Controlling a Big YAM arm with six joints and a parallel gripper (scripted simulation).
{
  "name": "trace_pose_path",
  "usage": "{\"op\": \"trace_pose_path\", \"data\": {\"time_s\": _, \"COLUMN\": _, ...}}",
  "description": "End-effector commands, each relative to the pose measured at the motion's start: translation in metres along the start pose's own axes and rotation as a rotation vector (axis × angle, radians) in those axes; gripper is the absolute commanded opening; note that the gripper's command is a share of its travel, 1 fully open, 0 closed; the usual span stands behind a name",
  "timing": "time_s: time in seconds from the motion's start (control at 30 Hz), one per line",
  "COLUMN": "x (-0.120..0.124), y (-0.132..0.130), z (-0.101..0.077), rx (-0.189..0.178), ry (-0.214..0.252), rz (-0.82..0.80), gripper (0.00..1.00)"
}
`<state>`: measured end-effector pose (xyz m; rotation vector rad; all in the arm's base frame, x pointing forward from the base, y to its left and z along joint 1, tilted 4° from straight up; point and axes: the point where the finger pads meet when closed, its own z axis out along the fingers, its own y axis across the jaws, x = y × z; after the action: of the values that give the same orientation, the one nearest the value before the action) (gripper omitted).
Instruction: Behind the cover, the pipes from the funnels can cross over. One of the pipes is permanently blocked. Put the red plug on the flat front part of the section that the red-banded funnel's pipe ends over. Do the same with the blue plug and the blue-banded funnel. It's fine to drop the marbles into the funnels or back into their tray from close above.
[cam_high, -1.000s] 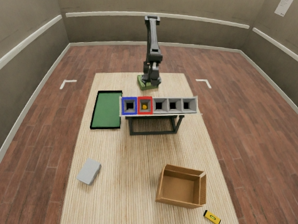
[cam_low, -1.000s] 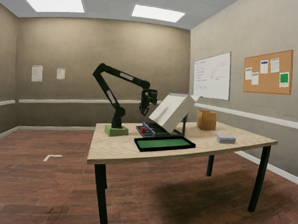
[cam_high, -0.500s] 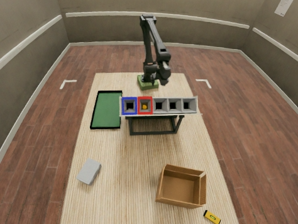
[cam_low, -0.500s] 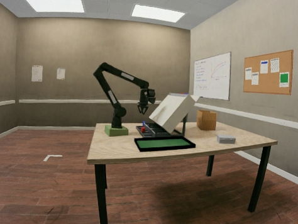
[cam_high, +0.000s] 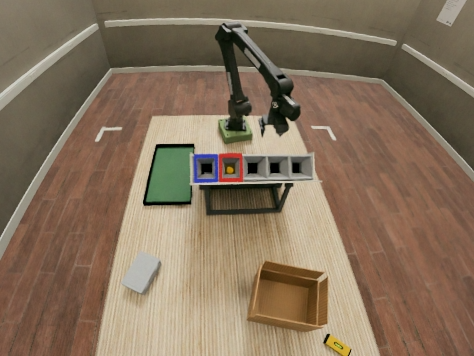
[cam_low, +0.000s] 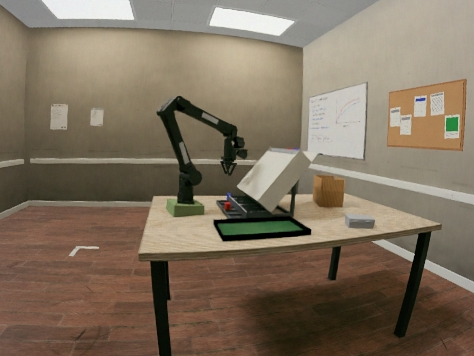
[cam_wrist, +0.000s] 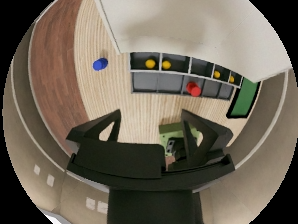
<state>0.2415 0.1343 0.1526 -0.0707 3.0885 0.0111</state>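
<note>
The funnel row (cam_high: 252, 168) tops a slanted white cover (cam_low: 272, 177). The blue-banded funnel (cam_high: 205, 168) is at its left end. The red-banded funnel (cam_high: 230, 168) is beside it, with a yellow marble (cam_high: 229, 170) in its mouth. In the wrist view the sectioned tray (cam_wrist: 182, 76) holds several yellow marbles (cam_wrist: 150, 63) in its dark back compartments. The red plug (cam_wrist: 193, 88) stands on its grey flat front strip. The blue plug (cam_wrist: 100, 64) lies on the table, apart from the tray. My gripper (cam_wrist: 151, 112) (cam_high: 270, 127) is open and empty, high behind the cover.
A green tray with a black rim (cam_high: 169, 174) lies beside the funnel stand. A cardboard box (cam_high: 289, 295), a grey block (cam_high: 141, 272) and a small yellow level (cam_high: 337, 344) lie nearer the front. The arm's green base (cam_high: 234, 131) stands behind the funnels.
</note>
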Motion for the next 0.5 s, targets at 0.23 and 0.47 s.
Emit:
{"op": "trace_pose_path", "data": {"time_s": 0.23, "x": -0.012, "y": 0.007, "z": -0.016, "rx": -0.014, "ry": -0.027, "rz": 0.035, "gripper": 0.87}}
{"op": "trace_pose_path", "data": {"time_s": 0.47, "x": -0.025, "y": 0.05, "z": 0.002, "rx": -0.012, "ry": -0.023, "rz": 0.031, "gripper": 0.87}}
